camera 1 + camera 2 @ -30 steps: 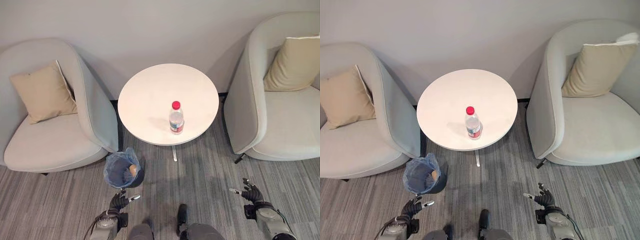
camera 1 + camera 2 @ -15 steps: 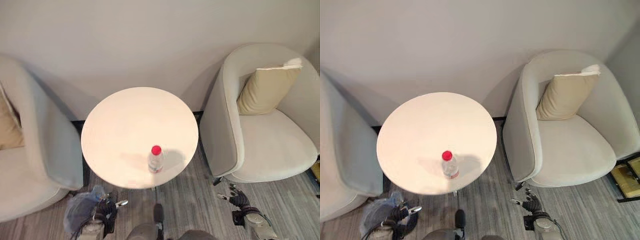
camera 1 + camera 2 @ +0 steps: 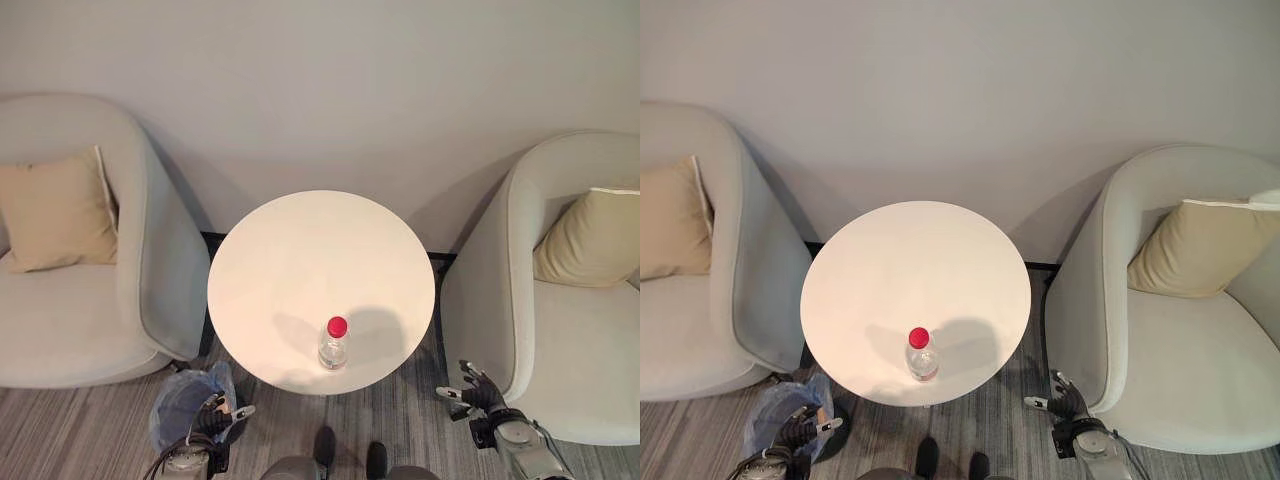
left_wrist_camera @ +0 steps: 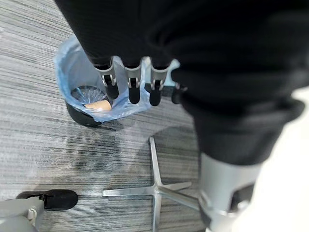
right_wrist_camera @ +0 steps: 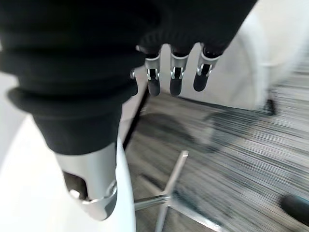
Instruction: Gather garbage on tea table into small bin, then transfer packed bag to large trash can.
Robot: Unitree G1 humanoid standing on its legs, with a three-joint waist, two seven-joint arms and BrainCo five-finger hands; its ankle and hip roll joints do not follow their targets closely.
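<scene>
A clear plastic bottle [image 3: 333,344] with a red cap stands upright near the front edge of the round white tea table [image 3: 320,260]. On the floor at the table's front left sits a small dark bin [image 3: 185,410] lined with a blue bag, an orange scrap [image 4: 99,105] inside it. My left hand [image 3: 212,419] hangs low right beside the bin, fingers relaxed and holding nothing. My right hand [image 3: 478,395] hangs low at the table's front right, between the table and the right chair, also open and holding nothing.
A grey armchair [image 3: 75,330] with a tan cushion [image 3: 50,210] stands left of the table, another armchair [image 3: 560,350] with a cushion [image 3: 590,235] to the right. The table's metal cross foot [image 4: 154,186] spreads on the striped carpet.
The whole view has shifted, so the camera moved: the table and bottle lie nearer than a second ago, and both chairs show again. Both hands stay low and open.
</scene>
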